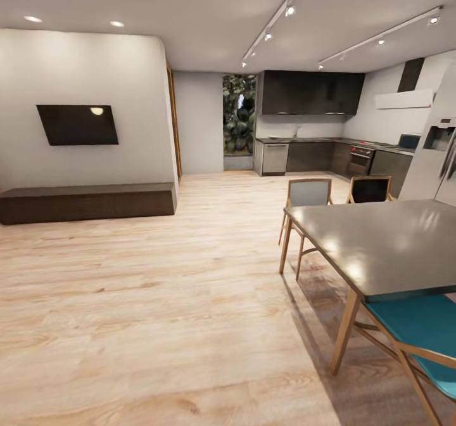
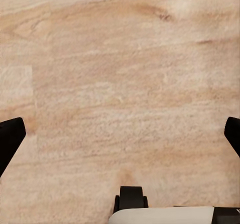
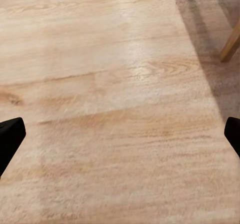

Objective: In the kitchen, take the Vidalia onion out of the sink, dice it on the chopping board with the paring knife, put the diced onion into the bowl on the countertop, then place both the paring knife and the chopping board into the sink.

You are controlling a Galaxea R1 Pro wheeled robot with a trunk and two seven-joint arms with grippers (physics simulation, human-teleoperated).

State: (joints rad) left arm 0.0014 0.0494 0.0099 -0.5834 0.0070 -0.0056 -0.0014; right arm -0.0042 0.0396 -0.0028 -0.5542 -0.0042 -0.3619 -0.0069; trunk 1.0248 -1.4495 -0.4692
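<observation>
Two dark fingertips frame each wrist view, set far apart at opposite edges, so the left tool (image 2: pixel 120 136) and the right tool (image 3: pixel 120 136) both stand wide with nothing between the fingers. Under each lies pale wooden floor (image 2: pixel 120 74); the right wrist view also catches a wooden table leg (image 3: pixel 231 44) and its shadow.

From the head view the robot stands in an open living room, well apart from the kitchen at the far end. The countertop (image 1: pixel 316 139) runs along the back wall over dark cabinets, under black upper cabinets (image 1: pixel 311 92), with a steel dishwasher (image 1: pixel 275 158) at its left end and an oven (image 1: pixel 360 158) further right. A faint tap shape shows near the middle of the back wall (too small to make out the sink, onion, board, knife or bowl).

Nearer, at right, a grey dining table (image 1: pixel 386 245) stands on wooden legs, with two chairs (image 1: pixel 307 193) at its far side and a teal-seated chair (image 1: pixel 418 331) at the near corner. A refrigerator (image 1: pixel 437 160) is at the right edge. On the left wall hangs a dark television (image 1: pixel 77 125) above a low dark cabinet (image 1: pixel 88 201).
</observation>
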